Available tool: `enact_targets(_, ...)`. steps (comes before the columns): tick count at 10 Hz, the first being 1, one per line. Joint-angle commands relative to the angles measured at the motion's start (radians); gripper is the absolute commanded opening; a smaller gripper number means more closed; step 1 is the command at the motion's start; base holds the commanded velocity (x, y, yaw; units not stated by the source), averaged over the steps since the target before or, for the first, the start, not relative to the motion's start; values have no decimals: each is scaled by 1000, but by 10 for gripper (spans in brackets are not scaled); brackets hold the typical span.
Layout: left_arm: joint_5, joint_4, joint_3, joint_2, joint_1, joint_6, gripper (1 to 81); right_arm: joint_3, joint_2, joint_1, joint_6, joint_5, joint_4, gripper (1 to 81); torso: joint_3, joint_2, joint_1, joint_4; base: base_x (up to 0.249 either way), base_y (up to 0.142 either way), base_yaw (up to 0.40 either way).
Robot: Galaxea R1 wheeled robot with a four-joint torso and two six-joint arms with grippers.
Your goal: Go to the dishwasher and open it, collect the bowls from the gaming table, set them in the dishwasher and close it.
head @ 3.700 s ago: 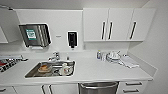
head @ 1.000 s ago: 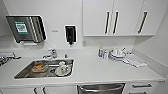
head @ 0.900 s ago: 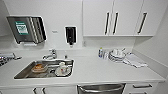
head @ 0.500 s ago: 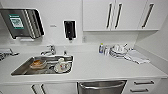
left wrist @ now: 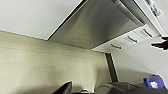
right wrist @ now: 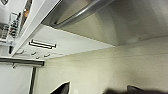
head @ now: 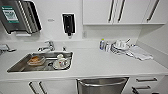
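I cannot tell whether my left and right grippers are parted or closed; their fingers are too dark and cropped in my wrist views. Ahead of my left wrist, the dishwasher (left wrist: pixel 100 27) is showing its brushed steel front, bar handle (left wrist: pixel 127 11) along the top edge, door shut. My right wrist is looking at the same handle (right wrist: pixel 85 12) close by, pale floor (right wrist: pixel 112 72) beneath. From my head, the dishwasher (head: pixel 101 86) is sitting below the white counter (head: pixel 100 63), right of the sink (head: pixel 41 62) holding dishes.
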Motion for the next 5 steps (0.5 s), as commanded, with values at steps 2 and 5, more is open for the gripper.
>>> enact_targets(2, 24, 34, 25, -53, -52, 1, 811, -76, 12, 231, 58, -143, 197, 811, -1, -19, 12, 0, 0, 0, 0)
enact_targets(5, 4, 32, 15, -29, -53, 1, 811, -161, 80, 268, 258, -227, 187, 811, -1, -30, 20, 0, 0, 0, 0)
